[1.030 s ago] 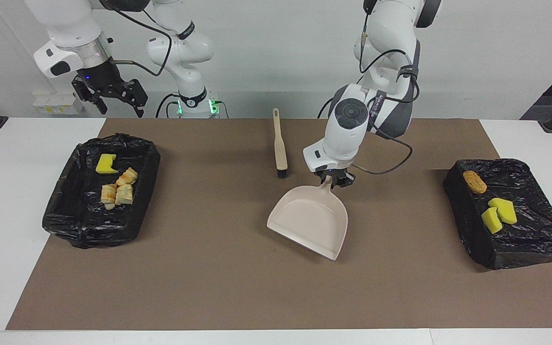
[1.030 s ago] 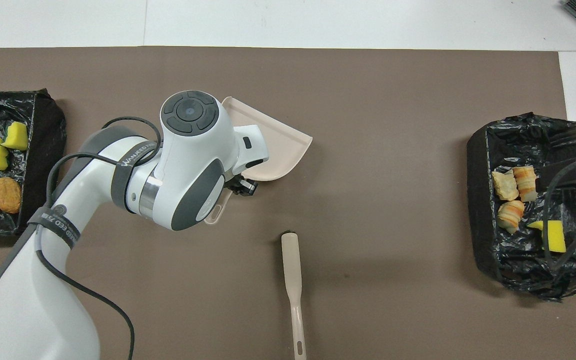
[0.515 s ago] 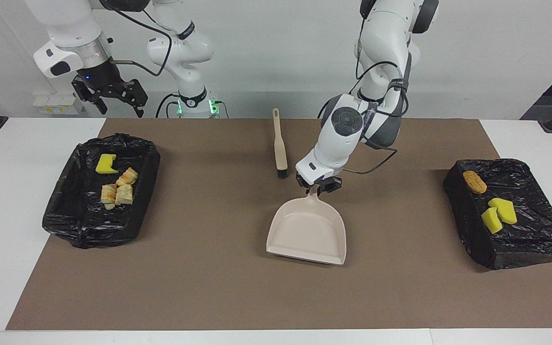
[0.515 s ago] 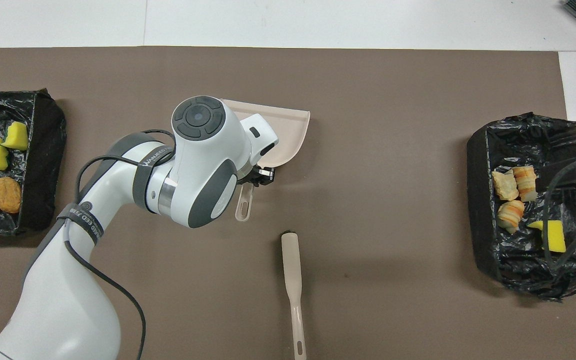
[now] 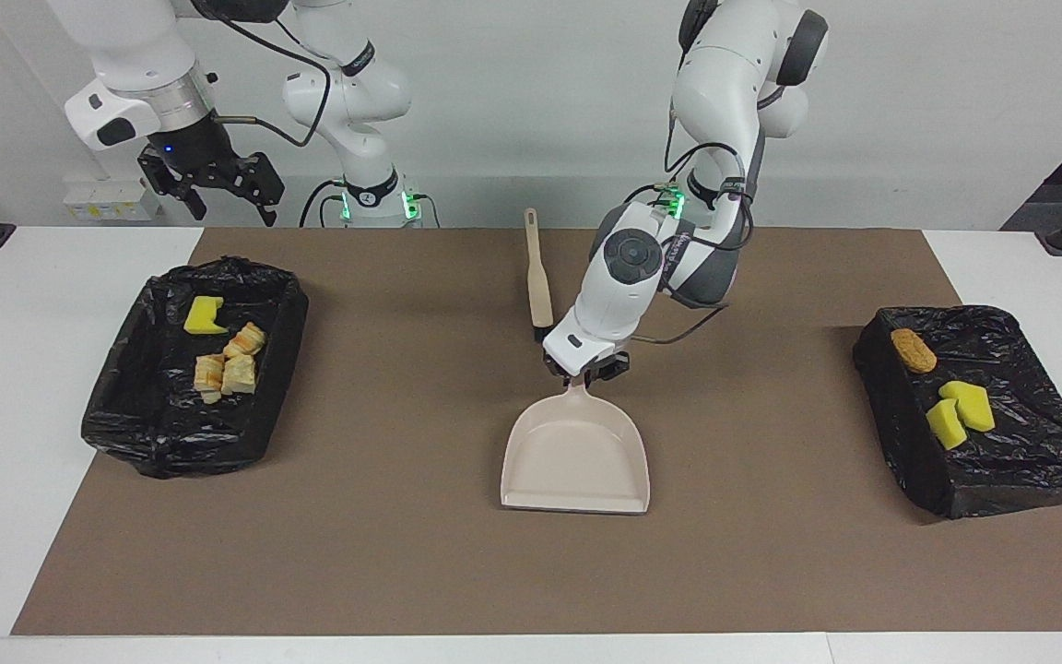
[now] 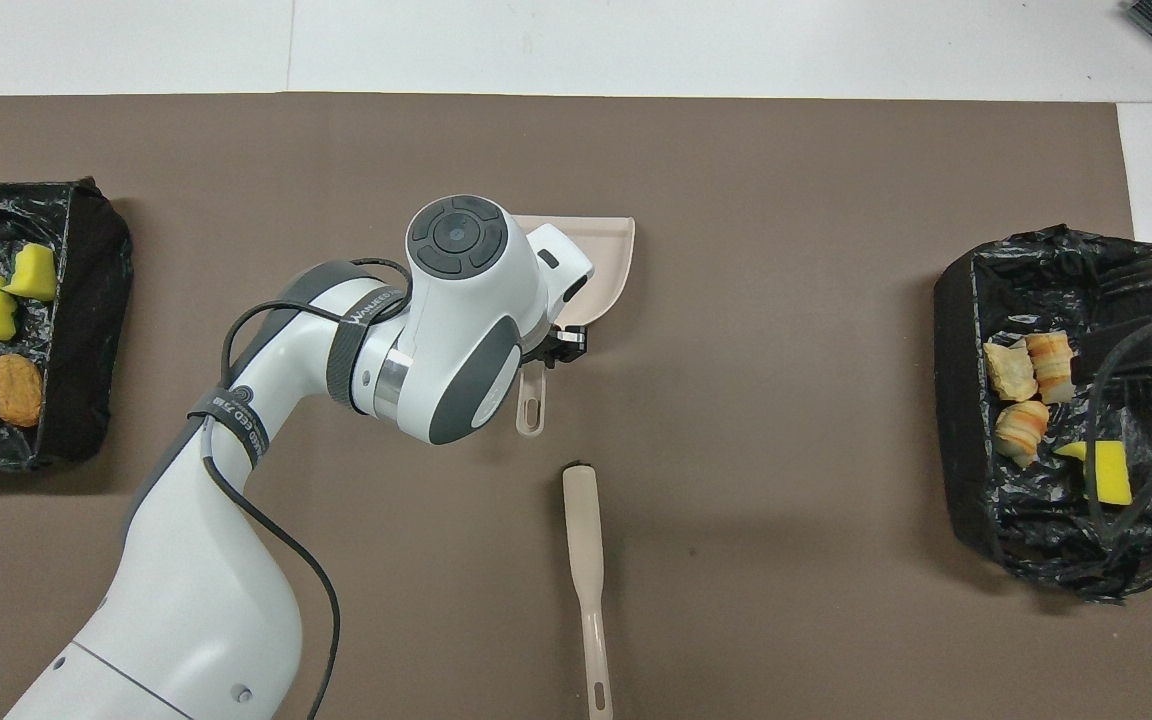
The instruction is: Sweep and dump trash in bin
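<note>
Your left end effector (image 5: 586, 376) is down at the handle of the beige dustpan (image 5: 577, 461), which lies flat mid-bench; its fingers grip the handle. The brush (image 5: 538, 277) lies nearer the robots. Your right end effector (image 5: 218, 184) waits, spread wide, above the bin (image 5: 125, 415) holding a yellow sponge (image 5: 204, 315) and bread lumps (image 5: 227, 364). The black-lined tray (image 5: 1029, 461) at the left arm's end carries two sponge chunks (image 5: 960, 413) and a brown nugget (image 5: 914, 350).
</note>
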